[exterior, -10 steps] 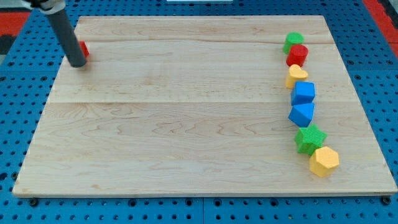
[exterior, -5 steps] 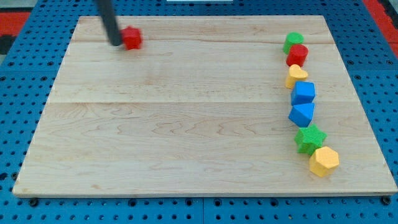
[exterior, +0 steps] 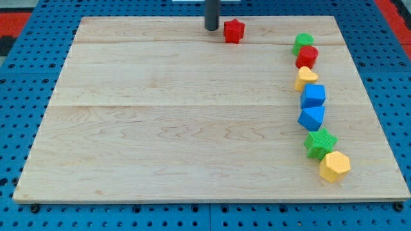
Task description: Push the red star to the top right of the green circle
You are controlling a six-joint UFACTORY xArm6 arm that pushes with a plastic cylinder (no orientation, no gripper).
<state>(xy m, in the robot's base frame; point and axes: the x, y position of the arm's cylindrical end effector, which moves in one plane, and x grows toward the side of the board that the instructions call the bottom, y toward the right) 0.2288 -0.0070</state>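
The red star (exterior: 234, 31) lies near the board's top edge, a little right of the middle. My tip (exterior: 211, 28) stands just to its left, a small gap apart. The green circle (exterior: 303, 43) sits at the top of a column of blocks on the view's right, well to the right of the star and slightly lower.
Below the green circle runs a column: a red block (exterior: 307, 56), a yellow heart (exterior: 306, 78), a blue cube (exterior: 314, 96), a blue block (exterior: 312, 118), a green star (exterior: 320, 142) and a yellow hexagon (exterior: 334, 166). The wooden board (exterior: 192, 128) lies on a blue pegboard.
My tip has swept from the board's top left corner rightward along the top edge, pushing the red star ahead of it toward the green circle.
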